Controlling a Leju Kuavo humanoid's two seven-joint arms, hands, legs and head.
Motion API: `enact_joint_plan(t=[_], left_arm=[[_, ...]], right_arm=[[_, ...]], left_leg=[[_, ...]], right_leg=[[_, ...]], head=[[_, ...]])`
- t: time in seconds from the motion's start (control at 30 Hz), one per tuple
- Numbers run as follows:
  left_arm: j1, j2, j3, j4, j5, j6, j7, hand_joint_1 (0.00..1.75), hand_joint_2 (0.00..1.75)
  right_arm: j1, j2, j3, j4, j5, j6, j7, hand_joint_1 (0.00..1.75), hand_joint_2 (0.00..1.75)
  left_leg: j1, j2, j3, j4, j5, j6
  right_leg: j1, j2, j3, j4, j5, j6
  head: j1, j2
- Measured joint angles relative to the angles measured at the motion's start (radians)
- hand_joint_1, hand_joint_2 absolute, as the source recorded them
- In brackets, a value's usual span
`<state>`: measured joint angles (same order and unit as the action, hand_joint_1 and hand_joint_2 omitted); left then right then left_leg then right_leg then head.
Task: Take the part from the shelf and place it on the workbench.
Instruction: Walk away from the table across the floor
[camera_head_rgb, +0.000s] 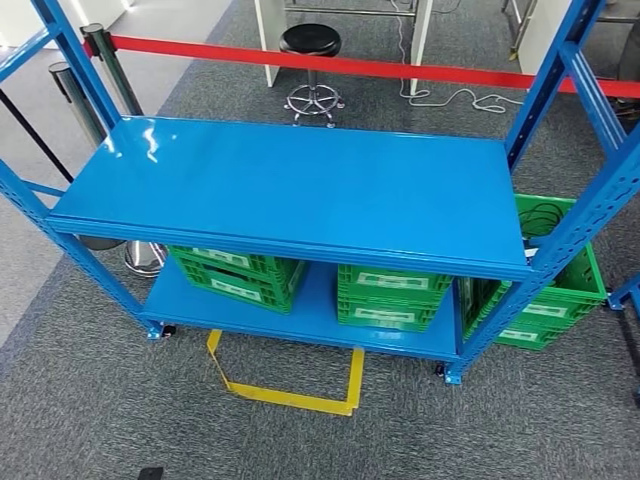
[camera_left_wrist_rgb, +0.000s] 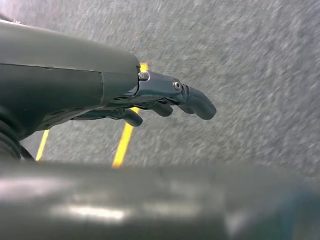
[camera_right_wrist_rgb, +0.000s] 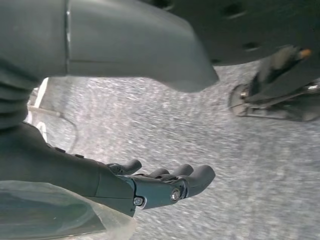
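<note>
A blue steel shelf (camera_head_rgb: 302, 185) stands in front of me in the head view, its glossy top board bare. On its lower board sit green crates (camera_head_rgb: 238, 272) (camera_head_rgb: 389, 295). A third green crate (camera_head_rgb: 555, 290) stands at the shelf's right end with dark coiled things (camera_head_rgb: 540, 215) inside. I cannot pick out the part for certain. My left hand (camera_left_wrist_rgb: 166, 97) hangs over grey carpet with fingers stretched out, holding nothing. My right hand (camera_right_wrist_rgb: 166, 182) also hangs over the carpet, fingers extended and holding nothing.
Yellow floor tape (camera_head_rgb: 290, 395) marks a box in front of the shelf. Behind the shelf run a red barrier band (camera_head_rgb: 377, 65) and metal posts (camera_head_rgb: 106, 50). A black stool (camera_head_rgb: 311, 45) stands farther back. Blue uprights (camera_head_rgb: 562, 70) rise at the shelf's corners.
</note>
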<state>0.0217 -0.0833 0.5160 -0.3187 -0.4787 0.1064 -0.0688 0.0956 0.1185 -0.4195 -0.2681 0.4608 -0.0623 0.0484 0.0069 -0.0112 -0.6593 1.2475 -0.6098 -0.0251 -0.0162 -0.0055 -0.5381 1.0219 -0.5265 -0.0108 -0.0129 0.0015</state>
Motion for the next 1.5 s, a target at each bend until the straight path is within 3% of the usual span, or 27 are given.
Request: enact_joint_plan(t=[0.03,0.07,0.1,0.17,0.2,0.27,0.37,0.43,0.5,0.53,0.57,0.6,0.7,0.77,0.87,0.93,1.0,1.07,1.1,1.2,1.23,1.33,1.37,1.47,1.5], left_arm=[[0.014,0.002,-0.019,0.001,0.019,-0.004,0.003,0.0,0.0],[0.028,0.004,-0.037,0.004,0.037,-0.007,0.006,0.0,0.0],[0.043,0.007,-0.053,0.007,0.053,-0.011,0.009,0.0,0.0],[0.069,0.013,-0.086,0.016,0.086,-0.018,0.012,0.0,0.0],[0.08,0.015,-0.103,0.02,0.103,-0.022,0.014,0.0,0.0],[0.099,0.02,-0.141,0.025,0.139,-0.03,0.019,0.0,0.0],[0.117,0.028,-0.2,0.024,0.197,-0.042,0.027,0.0,0.0],[0.113,0.034,-0.237,0.012,0.234,-0.05,0.03,0.0,0.0],[0.1,0.039,-0.272,-0.012,0.268,-0.057,0.033,0.0,0.0],[0.09,0.042,-0.287,-0.027,0.283,-0.06,0.035,0.0,0.0],[0.079,0.043,-0.302,-0.045,0.296,-0.064,0.038,0.0,0.0],[0.067,0.045,-0.314,-0.064,0.308,-0.067,0.04,0.0,0.0],[0.033,0.048,-0.35,-0.12,0.342,-0.074,0.044,0.0,0.0],[0.02,0.053,-0.378,-0.146,0.37,-0.079,0.046,0.0,0.0],[0.032,0.062,-0.418,-0.153,0.415,-0.089,0.054,0.0,0.0],[0.062,0.065,-0.437,-0.14,0.435,-0.093,0.06,0.0,0.0],[0.102,0.066,-0.451,-0.11,0.447,-0.095,0.062,0.0,0.0],[0.143,0.068,-0.462,-0.073,0.455,-0.096,0.063,0.0,0.0],[0.163,0.069,-0.465,-0.055,0.457,-0.097,0.063,0.0,0.0],[0.213,0.072,-0.473,0.003,0.462,-0.1,0.064,0.0,0.0],[0.221,0.072,-0.476,0.015,0.465,-0.101,0.064,0.0,0.0],[0.207,0.071,-0.487,0.001,0.474,-0.103,0.064,0.0,0.0],[0.195,0.071,-0.488,-0.01,0.476,-0.103,0.064,0.0,0.0],[0.158,0.073,-0.49,-0.029,0.479,-0.104,0.064,0.0,0.0],[0.15,0.074,-0.491,-0.034,0.479,-0.104,0.064,0.0,0.0]], right_arm=[[-0.004,-0.004,0.015,-0.012,-0.018,0.002,-0.002,0.0,0.0],[-0.009,-0.008,0.029,-0.025,-0.035,0.004,-0.004,0.0,0.0],[-0.015,-0.011,0.043,-0.039,-0.051,0.005,-0.006,0.0,0.0],[-0.029,-0.016,0.07,-0.069,-0.082,0.01,-0.01,0.0,0.0],[-0.036,-0.019,0.083,-0.082,-0.098,0.012,-0.012,0.0,0.0],[-0.045,-0.028,0.113,-0.105,-0.133,0.017,-0.015,0.0,0.0],[-0.041,-0.041,0.159,-0.12,-0.188,0.023,-0.019,0.0,0.0],[-0.023,-0.05,0.188,-0.12,-0.224,0.028,-0.022,0.0,0.87],[0.006,-0.057,0.215,-0.109,-0.256,0.034,-0.025,0.0,1.75],[0.022,-0.059,0.228,-0.1,-0.271,0.036,-0.026,0.0,1.75],[0.04,-0.062,0.239,-0.087,-0.285,0.038,-0.027,0.0,1.75],[0.057,-0.065,0.248,-0.073,-0.296,0.039,-0.028,0.0,1.75],[0.104,-0.076,0.276,-0.035,-0.328,0.042,-0.031,0.0,1.75],[0.125,-0.084,0.299,-0.02,-0.355,0.045,-0.033,0.0,1.75],[0.127,-0.092,0.333,-0.028,-0.398,0.052,-0.038,0.0,1.75],[0.105,-0.096,0.347,-0.053,-0.417,0.055,-0.042,0.0,1.75],[0.068,-0.098,0.357,-0.089,-0.429,0.056,-0.045,0.0,1.75],[0.031,-0.099,0.366,-0.127,-0.436,0.056,-0.046,0.0,1.75],[0.015,-0.099,0.37,-0.147,-0.438,0.057,-0.046,0.0,1.75],[-0.032,-0.105,0.376,-0.211,-0.443,0.058,-0.047,0.0,1.75],[-0.042,-0.108,0.377,-0.226,-0.445,0.058,-0.048,0.0,1.75],[-0.031,-0.113,0.384,-0.215,-0.455,0.058,-0.048,0.0,0.44],[-0.017,-0.113,0.386,-0.203,-0.457,0.059,-0.046,0.0,0.44],[0.03,-0.113,0.393,-0.183,-0.458,0.059,-0.045,0.0,1.75],[0.04,-0.113,0.395,-0.179,-0.458,0.059,-0.045,0.0,1.75]], left_leg=[[0.002,0.0,-0.019,0.041,-0.01,-0.002],[0.003,0.0,-0.023,0.049,-0.001,-0.003],[0.005,0.0,-0.008,0.017,0.026,-0.002],[0.005,0.001,0.051,-0.109,0.09,0.001],[0.004,0.002,0.077,-0.165,0.108,0.005],[-0.001,0.002,0.099,-0.213,0.111,0.015],[0.0,0.003,0.101,-0.223,0.115,0.036],[0.002,0.004,0.102,-0.23,0.119,0.049],[-0.001,0.004,0.101,-0.23,0.118,0.055],[-0.003,0.004,0.102,-0.23,0.117,0.056],[-0.005,0.004,0.103,-0.23,0.116,0.057],[-0.006,0.004,0.105,-0.23,0.115,0.057],[-0.009,0.003,0.112,-0.228,0.108,0.049],[-0.011,0.003,0.112,-0.227,0.105,0.04],[-0.011,0.004,0.114,-0.224,0.1,0.024],[-0.007,0.004,0.093,-0.169,0.063,0.013],[-0.002,0.004,0.035,-0.043,-0.002,0.003],[0.006,0.004,-0.005,0.043,-0.028,-0.008],[0.011,0.004,0.0,0.03,-0.01,-0.015],[0.033,0.004,0.092,-0.156,0.084,-0.043],[0.037,0.002,0.116,-0.202,0.097,-0.041],[0.034,-0.008,0.127,-0.223,0.095,-0.016],[0.032,-0.011,0.126,-0.223,0.095,-0.016],[0.027,-0.01,0.123,-0.223,0.095,-0.013],[0.026,-0.007,0.123,-0.223,0.094,-0.012]], right_leg=[[0.0,0.0,0.001,0.0,-0.001,0.0],[0.0,0.0,0.002,0.0,-0.001,0.0],[0.0,0.0,0.004,0.0,-0.002,0.001],[0.001,0.001,0.007,0.0,-0.006,0.007],[0.003,0.001,0.006,0.001,-0.009,0.012],[0.005,-0.001,0.003,-0.002,-0.013,0.024],[0.002,0.0,0.003,0.003,-0.022,0.041],[0.001,0.003,-0.028,0.072,-0.068,0.047],[0.002,0.004,-0.093,0.202,-0.132,0.049],[0.002,0.004,-0.12,0.252,-0.147,0.049],[0.002,0.004,-0.132,0.268,-0.14,0.048],[0.002,0.004,-0.125,0.246,-0.115,0.047],[0.005,0.004,-0.039,0.058,-0.016,0.036],[0.008,0.005,-0.009,0.003,0.003,0.027],[0.007,0.005,-0.005,-0.005,0.011,0.014],[0.003,0.003,-0.003,-0.012,0.014,0.004],[0.003,0.002,-0.003,-0.012,0.013,-0.003],[0.003,0.001,-0.003,-0.012,0.011,-0.005],[0.001,-0.001,-0.001,-0.011,0.01,-0.006],[-0.001,0.001,-0.001,0.0,-0.001,0.005],[0.001,0.002,-0.005,0.005,-0.007,0.011],[0.005,-0.001,-0.007,0.006,-0.015,0.023],[0.004,-0.004,-0.001,0.004,-0.014,0.025],[-0.002,-0.001,0.009,0.001,-0.008,0.033],[-0.003,0.003,0.009,0.0,-0.007,0.036]], head=[[0.0,0.0],[0.0,0.0],[0.0,0.0],[0.0,0.0],[0.0,0.0],[0.001,0.0],[0.002,0.0],[0.004,0.0],[0.006,0.0],[0.005,0.0],[0.005,0.0],[0.005,0.0],[0.005,0.0],[0.004,0.0],[0.003,0.0],[0.001,0.0],[0.0,0.0],[0.0,0.0],[0.0,0.0],[-0.003,0.0],[-0.003,0.0],[0.002,0.0],[0.003,0.0],[0.003,0.0],[0.003,0.0]])
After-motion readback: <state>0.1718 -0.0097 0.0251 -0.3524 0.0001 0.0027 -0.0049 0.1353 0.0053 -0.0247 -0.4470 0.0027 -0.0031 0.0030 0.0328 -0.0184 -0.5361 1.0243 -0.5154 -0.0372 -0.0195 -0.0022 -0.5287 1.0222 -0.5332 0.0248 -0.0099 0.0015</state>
